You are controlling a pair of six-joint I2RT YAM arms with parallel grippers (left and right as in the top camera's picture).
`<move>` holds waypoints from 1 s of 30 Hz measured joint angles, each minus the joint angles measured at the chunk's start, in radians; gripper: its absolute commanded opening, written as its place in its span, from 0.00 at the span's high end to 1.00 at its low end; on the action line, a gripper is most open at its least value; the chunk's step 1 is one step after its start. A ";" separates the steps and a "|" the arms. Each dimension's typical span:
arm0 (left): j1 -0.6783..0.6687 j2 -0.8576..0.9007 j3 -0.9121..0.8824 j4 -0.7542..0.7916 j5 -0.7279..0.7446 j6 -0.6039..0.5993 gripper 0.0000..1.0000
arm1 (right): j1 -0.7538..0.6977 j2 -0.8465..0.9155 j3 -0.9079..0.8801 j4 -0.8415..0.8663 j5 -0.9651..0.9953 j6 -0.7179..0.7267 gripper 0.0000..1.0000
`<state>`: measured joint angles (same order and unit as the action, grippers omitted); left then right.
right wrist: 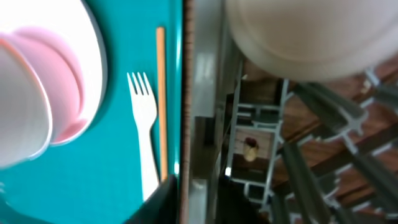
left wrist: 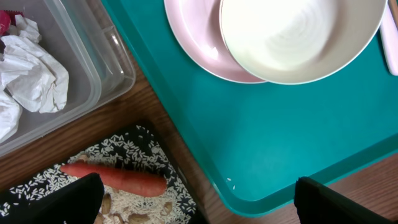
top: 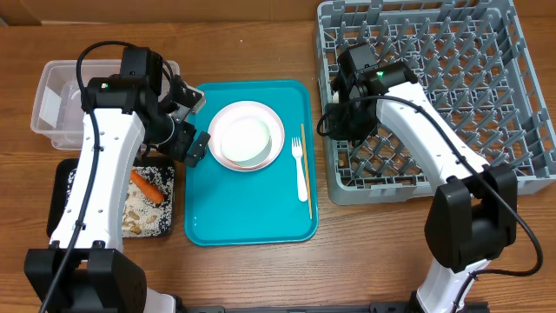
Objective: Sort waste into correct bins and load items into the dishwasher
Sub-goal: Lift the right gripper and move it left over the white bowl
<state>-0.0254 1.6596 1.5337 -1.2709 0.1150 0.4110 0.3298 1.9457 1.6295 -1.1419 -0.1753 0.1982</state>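
My left gripper (top: 189, 139) (left wrist: 199, 205) is open and empty, hovering over the gap between the black tray (top: 62, 187) and the teal tray. The black tray (left wrist: 146, 140) holds rice scraps and the orange carrot (top: 148, 187) (left wrist: 115, 178). The clear tub (top: 52, 78) (left wrist: 93, 68) holds white napkins (left wrist: 31, 68). A white bowl (top: 248, 132) (left wrist: 298, 37) sits on the pink plate (top: 224, 155) (left wrist: 196, 37). The white fork (top: 301, 169) (right wrist: 143, 118) and wooden stick (top: 307, 174) (right wrist: 161, 93) lie beside the plate. My right gripper (top: 334, 117) (right wrist: 199, 202) is at the grey dish rack's (top: 452, 96) left wall, blurred. A pale bowl (right wrist: 305, 37) sits in the rack.
The teal tray (top: 243, 209) (left wrist: 280, 137) lies between the black tray and the rack. A few rice grains (left wrist: 229, 181) lie on the teal tray's corner. The rack's left wall (right wrist: 208, 112) runs just right of the stick.
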 measured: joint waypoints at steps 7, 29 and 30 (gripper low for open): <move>0.000 0.000 0.000 0.000 0.000 0.000 0.00 | 0.003 0.000 0.000 -0.003 0.000 -0.008 0.56; 0.000 0.000 0.000 0.000 0.000 0.000 0.00 | 0.038 -0.043 0.143 -0.013 -0.294 -0.015 0.23; 0.000 0.000 0.000 0.000 0.000 0.000 0.00 | 0.045 -0.043 0.143 0.002 -0.296 -0.003 0.24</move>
<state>-0.0254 1.6596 1.5337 -1.2713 0.1150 0.4110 0.3752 1.9026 1.7721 -1.1397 -0.4717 0.1947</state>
